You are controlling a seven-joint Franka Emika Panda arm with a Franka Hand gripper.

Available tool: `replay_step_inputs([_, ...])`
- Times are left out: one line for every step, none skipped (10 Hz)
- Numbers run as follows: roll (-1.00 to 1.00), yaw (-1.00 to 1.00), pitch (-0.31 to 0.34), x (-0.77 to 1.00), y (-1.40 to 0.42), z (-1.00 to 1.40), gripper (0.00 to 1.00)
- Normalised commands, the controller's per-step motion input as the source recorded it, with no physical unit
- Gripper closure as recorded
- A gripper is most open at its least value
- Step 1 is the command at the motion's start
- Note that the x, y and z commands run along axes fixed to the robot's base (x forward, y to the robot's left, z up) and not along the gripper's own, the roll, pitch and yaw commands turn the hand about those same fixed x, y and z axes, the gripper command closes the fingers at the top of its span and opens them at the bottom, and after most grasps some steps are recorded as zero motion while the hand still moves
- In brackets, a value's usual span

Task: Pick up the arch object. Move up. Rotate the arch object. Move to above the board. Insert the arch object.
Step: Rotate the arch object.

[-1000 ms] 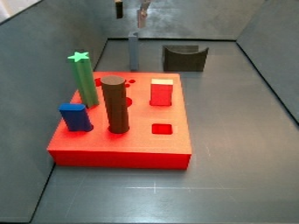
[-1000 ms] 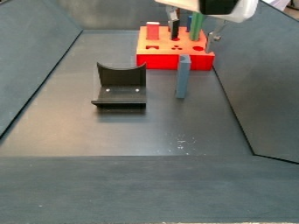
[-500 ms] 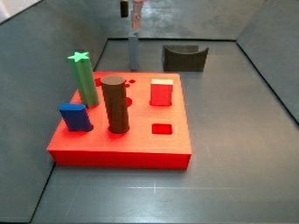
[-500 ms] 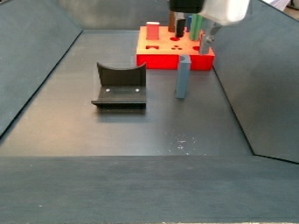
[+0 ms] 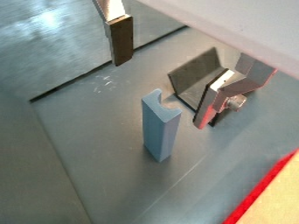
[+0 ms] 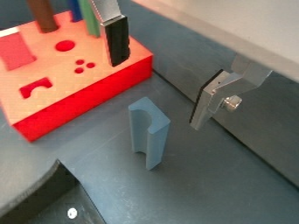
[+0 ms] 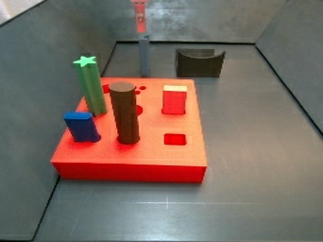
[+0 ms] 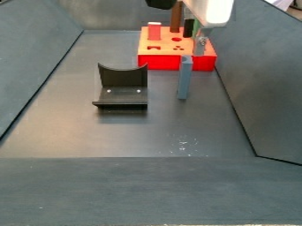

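One arch object (image 8: 185,78) stands upright on the dark floor, just beside the board (image 8: 165,60) and not on it. The gripper (image 6: 158,66) hangs above it with its two fingers spread wide and nothing between them — one finger (image 5: 121,38) on either side, well clear of the piece. In a wrist view the arch object (image 5: 160,127) shows its notched top. On the board (image 7: 139,151) stand four pieces: one green star column (image 7: 90,86), one brown cylinder (image 7: 124,112), one blue block (image 7: 81,126), one red block (image 7: 175,98). One dark scooped block (image 8: 119,86) sits apart.
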Motion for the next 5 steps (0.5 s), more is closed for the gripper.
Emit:
replay_step_inputs([0.0,-0.32,0.021,0.02,0.01,-0.02,0.0])
replay_step_inputs([0.0,-0.18,0.021,0.0,0.0,-1.0,0.0])
replay_step_inputs([0.0,-0.12,0.002,0.01,0.0,-1.0,0.0])
replay_step_inputs([-0.01,-0.09,-0.019,0.02,0.0,-1.0,0.0])
replay_step_inputs([-0.01,-0.07,-0.028,0.02,0.01,-1.0,0.0])
